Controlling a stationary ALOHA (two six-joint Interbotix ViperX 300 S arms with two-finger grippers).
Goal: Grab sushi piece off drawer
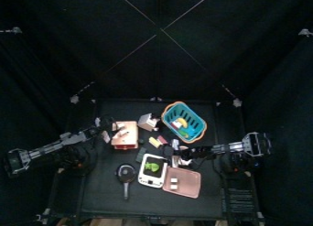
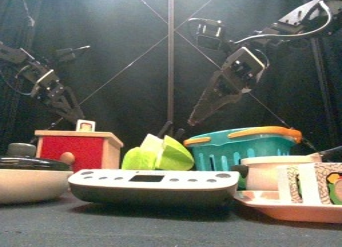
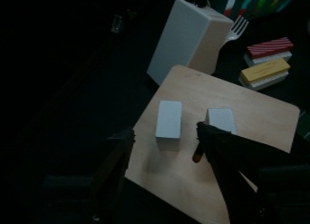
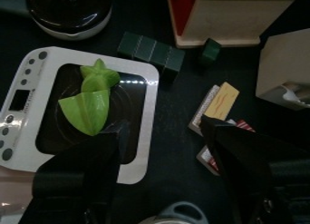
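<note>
The drawer (image 1: 123, 132) is a pinkish-tan box at the table's left. It also shows in the front view (image 2: 78, 147). In the left wrist view its wooden top (image 3: 248, 164) carries two small whitish pieces side by side: the sushi piece (image 3: 169, 120) and a second like it (image 3: 222, 120). My left gripper (image 3: 164, 150) hangs open and empty just above this top, its jaws in line with the sushi piece and not touching it. My right gripper (image 4: 164, 173) is open and empty above the white scale (image 4: 145, 128), right of the drawer (image 4: 248, 14).
Two pieces of green star fruit lie on the scale. A teal basket (image 1: 185, 120) stands behind it and a pink tray (image 1: 186, 183) at the front right. A dark pan (image 1: 126, 172) is at the front left. A white box (image 3: 188, 42) and pink and yellow blocks (image 3: 266, 66) stand beside the drawer.
</note>
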